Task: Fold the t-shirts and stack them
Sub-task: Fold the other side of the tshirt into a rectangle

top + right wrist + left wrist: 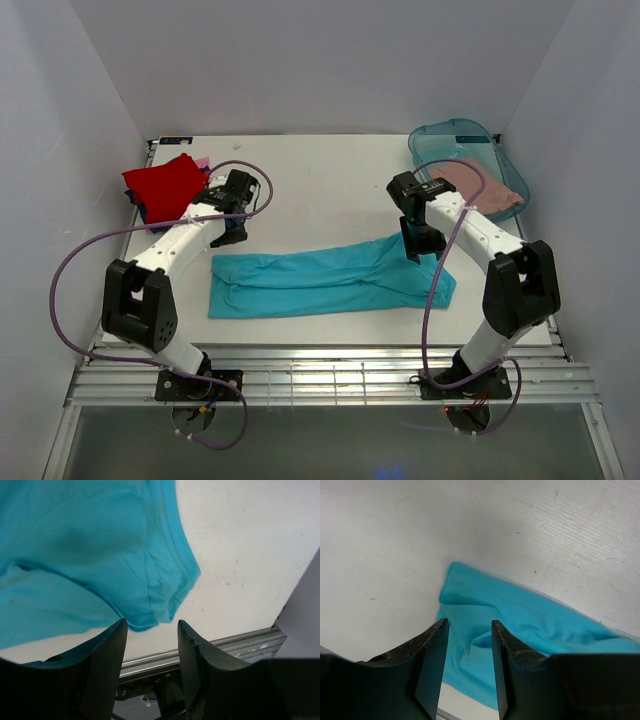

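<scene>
Teal shirt (pixel 325 280) lies flat on the near half of the worktop (pixel 320 190), folded lengthwise into a long band that runs from left to right, parallel to the near edge. Its left end is squared off. Its right end is fuller and reaches furthest towards the near-right corner.

One claw hangs over each end of the band. The left claw (pixel 232 236) hovers above the band's far-left corner with its jaws apart, grasping nothing. Its wrist view shows the teal corner lying loose on the worktop below the gap. The right claw (pixel 418 250) hovers over the right end, also with jaws apart and empty. Its wrist view shows a hemmed corner of the shirt below its tips, with the worktop's near edge behind.

Judging by this, the lengthwise fold is done and the arms are spaced along the band, ready to take hold for the next fold. The cloth is limp, so a corner taken too shallowly could slip out.

At the far-left corner a red shirt (pixel 165 185) tops a small pile, with a blue shirt (pixel 141 212) showing underneath. This is probably the stack of finished shirts, kept clear of the folding space. At the far-right corner a tub (pixel 450 135) holds a crumpled pink shirt (pixel 480 188), apparently waiting its turn.
</scene>
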